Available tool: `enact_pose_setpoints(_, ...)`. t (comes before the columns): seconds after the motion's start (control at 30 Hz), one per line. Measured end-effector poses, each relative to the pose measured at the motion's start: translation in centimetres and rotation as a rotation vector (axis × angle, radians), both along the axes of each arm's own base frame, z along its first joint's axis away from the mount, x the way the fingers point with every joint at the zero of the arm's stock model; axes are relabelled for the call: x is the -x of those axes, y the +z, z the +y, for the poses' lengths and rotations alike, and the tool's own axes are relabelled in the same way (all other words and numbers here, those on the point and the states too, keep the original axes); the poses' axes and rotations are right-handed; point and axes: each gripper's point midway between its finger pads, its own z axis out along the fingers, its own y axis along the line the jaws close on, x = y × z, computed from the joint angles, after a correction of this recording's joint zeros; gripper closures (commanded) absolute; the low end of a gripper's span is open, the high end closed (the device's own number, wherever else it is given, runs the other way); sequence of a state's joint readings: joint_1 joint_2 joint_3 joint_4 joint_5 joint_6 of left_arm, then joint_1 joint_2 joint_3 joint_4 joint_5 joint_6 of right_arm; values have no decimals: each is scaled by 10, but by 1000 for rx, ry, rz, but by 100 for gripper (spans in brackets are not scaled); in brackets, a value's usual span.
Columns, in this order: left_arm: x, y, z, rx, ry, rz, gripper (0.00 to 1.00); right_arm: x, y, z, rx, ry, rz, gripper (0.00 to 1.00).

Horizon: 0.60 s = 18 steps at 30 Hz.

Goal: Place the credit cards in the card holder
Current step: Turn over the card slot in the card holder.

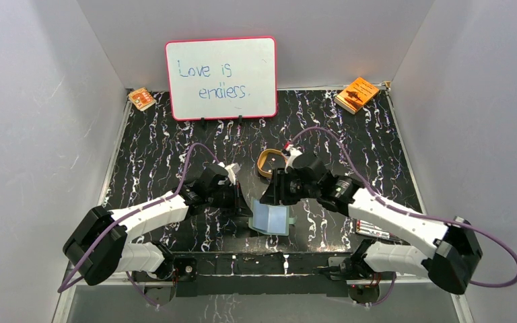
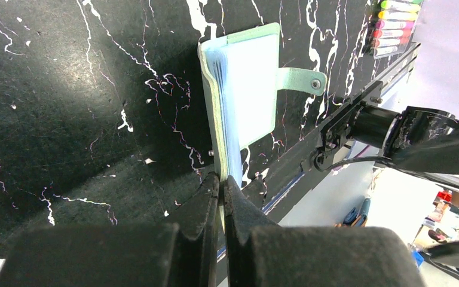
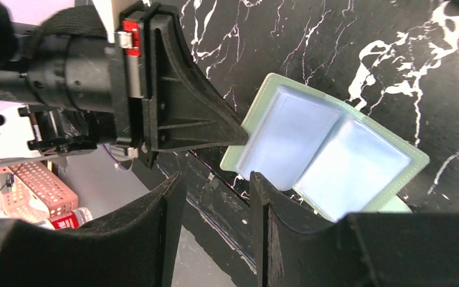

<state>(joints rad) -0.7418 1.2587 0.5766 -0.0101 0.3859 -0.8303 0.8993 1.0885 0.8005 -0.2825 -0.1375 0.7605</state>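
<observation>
The card holder [image 1: 271, 219] lies open near the table's front edge, a sage-green wallet with pale blue pockets facing up. My left gripper [image 1: 245, 206] is shut on its left edge. In the left wrist view the fingers [image 2: 206, 197] pinch the green cover [image 2: 245, 89], and the snap strap [image 2: 302, 81] sticks out. My right gripper [image 1: 268, 197] hovers just above the wallet's far left part, open and empty. In the right wrist view its gripper [image 3: 215, 185] stands over the table's front edge beside the wallet [image 3: 329, 152]. No dark credit cards show in any view.
A tan-gold oval ring [image 1: 266, 164] stands just behind the grippers. A whiteboard [image 1: 221, 77] stands at the back, with orange booklets at the back right [image 1: 357, 94] and back left [image 1: 141, 99]. A pack of markers [image 1: 375, 232] lies under the right arm.
</observation>
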Motion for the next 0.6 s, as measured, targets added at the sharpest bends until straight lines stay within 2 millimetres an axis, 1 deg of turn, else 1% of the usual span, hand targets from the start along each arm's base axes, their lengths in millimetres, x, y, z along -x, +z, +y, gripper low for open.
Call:
enact_pose_setpoints(0.07,0,0,0,-1,1,-1,100,0,-10,8,10,23,25,42)
enact_pose_setpoints(0.17,0,0,0,-3,2,0,100,-1,-31,16,39,35,76,30)
enact_pose_setpoints(0.27,0,-1,1,-5,3,1,100,0,-49,18,72,36,112,23)
enact_pose_setpoints(0.37,0,-1,1,-7,4,2,100,2,-63,18,104,38,134,20)
enact_pose_setpoints(0.47,0,-1,1,-7,3,2,100,2,-73,18,135,32,141,20)
enact_pose_setpoints(0.6,0,-1,1,-7,3,2,100,1,-84,17,170,23,145,23)
